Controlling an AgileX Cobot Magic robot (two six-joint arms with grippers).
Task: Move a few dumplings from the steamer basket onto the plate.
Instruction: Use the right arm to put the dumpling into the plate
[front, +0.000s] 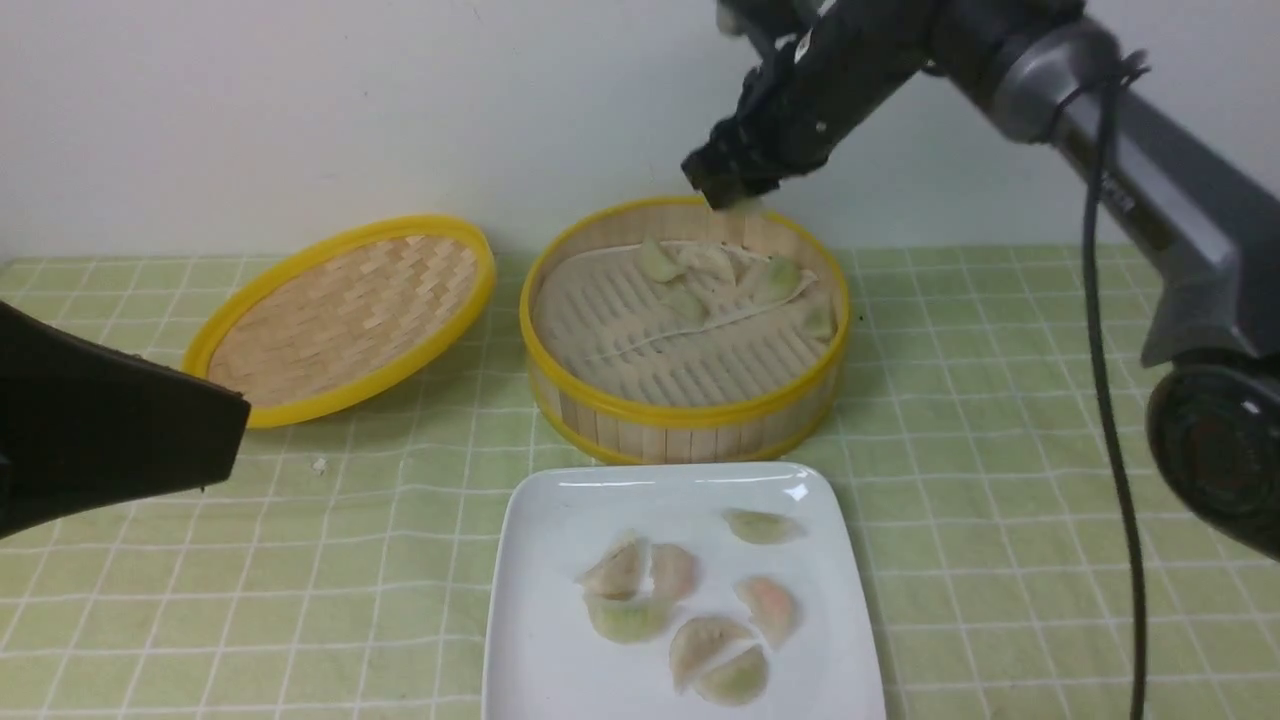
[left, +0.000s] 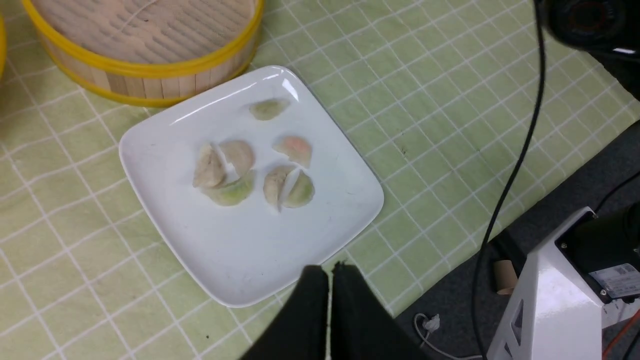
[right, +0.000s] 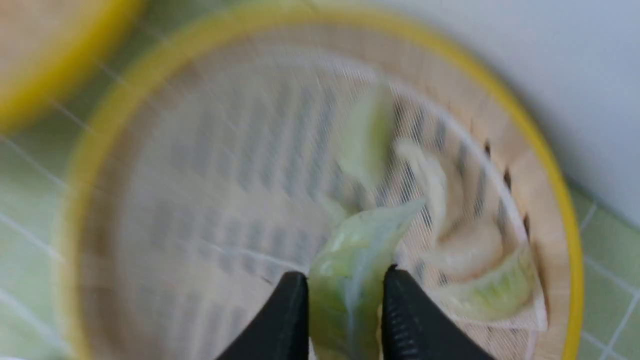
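Note:
The bamboo steamer basket (front: 690, 410) stands behind the white square plate (front: 560, 520). Several dumplings (front: 715, 275) lie in the basket, toward its far side. My right gripper (front: 735, 200) hangs over the basket's far rim, shut on a light green dumpling (right: 350, 260) that sticks out between its fingers (right: 287, 310) above the basket (right: 550, 165). Several dumplings (front: 690, 615) lie on the plate (left: 165, 145), also seen as a cluster (left: 250, 167) in the left wrist view. My left gripper (left: 330, 270) is shut and empty, held high to the left of the plate.
A shallow woven yellow-rimmed lid (front: 345, 315) leans on the green checked cloth to the left of the basket. My left arm (front: 110, 425) fills the left edge. A black cable (front: 1105, 400) hangs from the right arm. The table's edge (left: 500, 235) and a white stand (left: 550, 295) lie on the near side of the plate.

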